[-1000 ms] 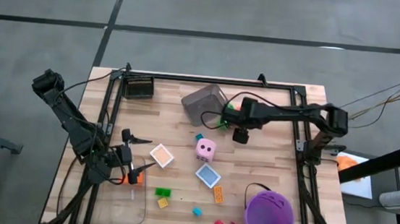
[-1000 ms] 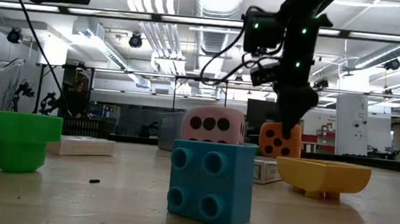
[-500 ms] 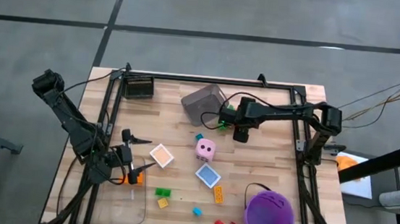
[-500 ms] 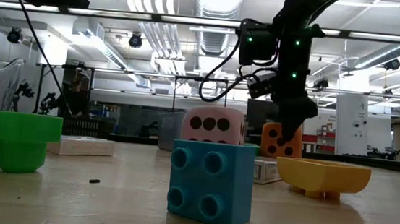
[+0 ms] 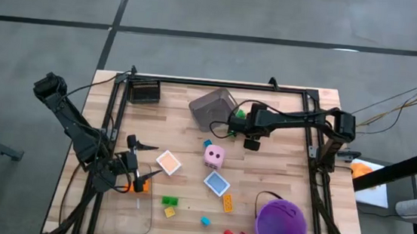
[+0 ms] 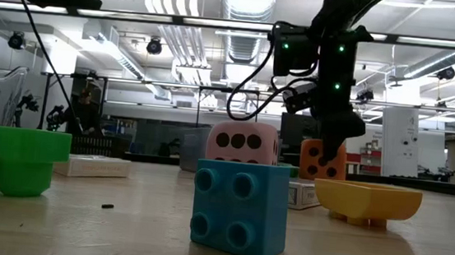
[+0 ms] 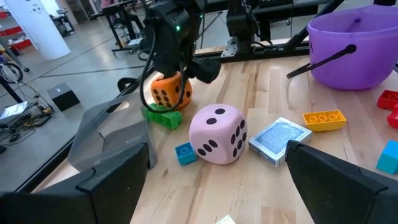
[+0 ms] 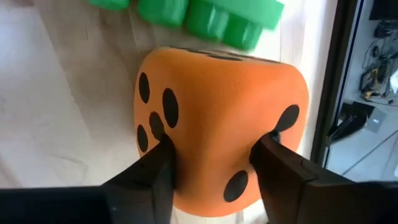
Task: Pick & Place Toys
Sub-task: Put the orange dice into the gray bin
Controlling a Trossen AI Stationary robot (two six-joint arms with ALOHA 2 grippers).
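Observation:
An orange dotted die (image 8: 217, 118) sits on the table beside a green brick (image 7: 163, 116), just to the right of the clear tray (image 5: 213, 107). My right gripper (image 8: 217, 155) stands over the die, shut on it; in the high view the gripper (image 5: 251, 141) hides the die. A pink die (image 5: 214, 157), a blue tile (image 5: 217, 184) and an orange tile (image 5: 168, 162) lie mid-table, with small bricks (image 5: 170, 201) toward the near edge. My left gripper (image 5: 140, 173) waits open at the table's left, holding nothing. My right gripper pinches the orange die between its two fingers, one on each of two adjacent side faces (image 8: 181, 155). The fingers (image 6: 331, 145) come from above, pointing down. The die (image 7: 171, 91) stands upright with its underside on the table.
A purple bucket (image 5: 281, 226) stands at the near right corner. A dark box (image 5: 145, 91) sits at the far left. Black frame rails (image 5: 219, 84) run along the far, left and right sides. A blue brick (image 6: 240, 205) stands close in front of the low camera.
My right gripper has gone down over the orange die and its fingers have taken hold of the die's sides. The die has stayed where it was on the table.

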